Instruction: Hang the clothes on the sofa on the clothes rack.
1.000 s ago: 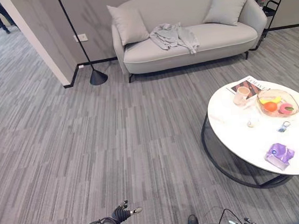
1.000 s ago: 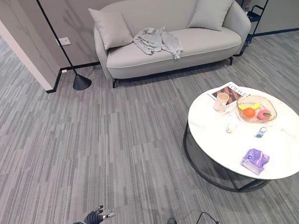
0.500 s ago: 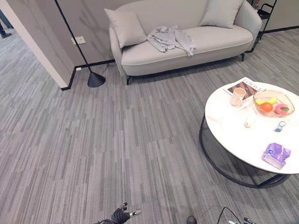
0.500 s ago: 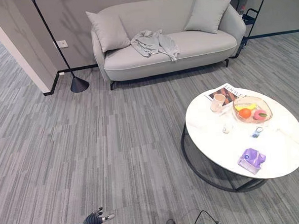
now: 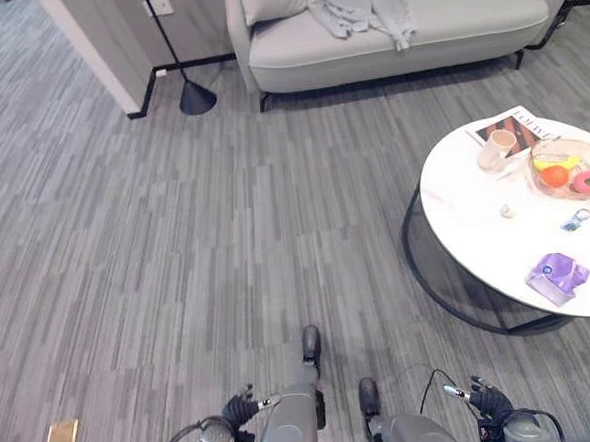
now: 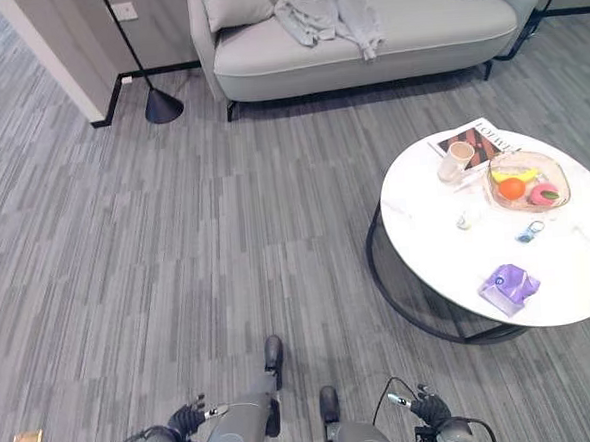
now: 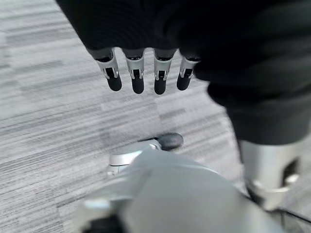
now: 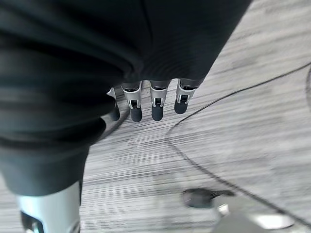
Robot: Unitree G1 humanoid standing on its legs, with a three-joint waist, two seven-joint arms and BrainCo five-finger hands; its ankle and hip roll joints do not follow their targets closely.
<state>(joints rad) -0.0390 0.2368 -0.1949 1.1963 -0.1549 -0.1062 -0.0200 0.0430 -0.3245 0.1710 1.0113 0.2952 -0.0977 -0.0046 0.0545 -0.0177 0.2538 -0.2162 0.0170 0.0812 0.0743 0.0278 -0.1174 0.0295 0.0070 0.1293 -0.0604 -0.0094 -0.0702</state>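
Note:
A crumpled light grey garment (image 5: 367,3) lies on the seat of the light grey sofa (image 5: 394,45) at the far side of the room, also seen as the garment (image 6: 324,11). My left hand (image 5: 238,410) hangs low at the bottom edge, far from the sofa, its fingers (image 7: 136,73) straight and holding nothing. My right hand (image 5: 486,401) hangs at the bottom right, its fingers (image 8: 155,99) relaxed and empty over the carpet.
A round white coffee table (image 5: 477,240) on a dark ring base stands to the right, carrying a cup, a magazine, a fruit bowl and a purple pack. A black floor lamp (image 5: 195,95) and a wall corner (image 5: 94,43) stand left of the sofa. A small brown tile (image 5: 62,438) lies on the carpet.
The camera has tilted down and moved closer: the sofa has slid to the top edge, the table sits nearer, and both hands now show at the bottom.

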